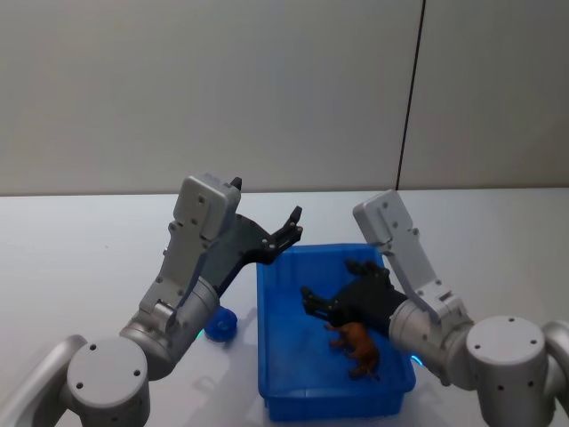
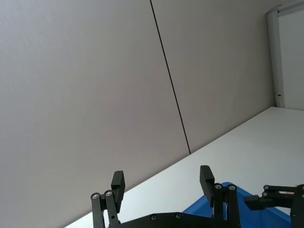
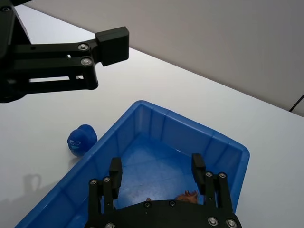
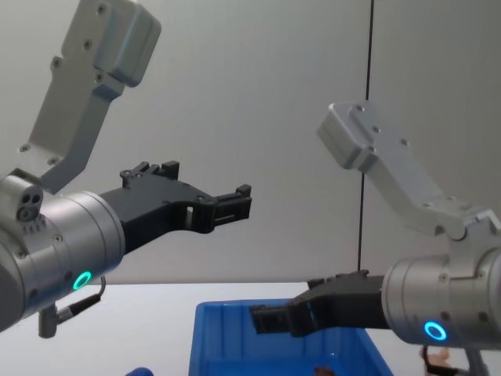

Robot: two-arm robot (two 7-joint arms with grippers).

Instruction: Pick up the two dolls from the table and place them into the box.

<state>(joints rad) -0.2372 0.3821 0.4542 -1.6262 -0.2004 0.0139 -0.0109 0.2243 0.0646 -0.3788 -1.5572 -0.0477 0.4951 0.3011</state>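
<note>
**A:** Start big. How do things lie?

**B:** The white table [image 1: 89,258] fills the lower half of the head view. The blue box [image 1: 329,405] sits on it at bottom centre, its long axis running up the frame.

**A:** And the arms?

**B:** The left gripper [image 1: 292,224] hangs in the air above the box's upper-left corner, fingers spread with nothing between them. The right gripper [image 1: 311,302] reaches in over the middle of the box, likewise spread and empty.

**A:** The dolls?

**B:** The dark reddish-brown doll [image 1: 357,345] lies on the box floor, just to the lower right of the right gripper in the head view. Its long axis slants toward the box's lower right corner. I'd count that one as placed.

**A:** The pale one?

**B:** I cannot place it firmly. A small peach patch [image 4: 442,354] shows at the bottom right edge of the chest view, beneath the right arm. If that is the pink doll, it lies outside the box on the right arm's side. That arm would then be the nearer one, and it would need to come out of the box and turn outward.

**A:** Anything smaller?

**B:** A small blue rounded thing [image 1: 220,324] sits on the table just left of the box, under the left arm, and it is no doll
</note>
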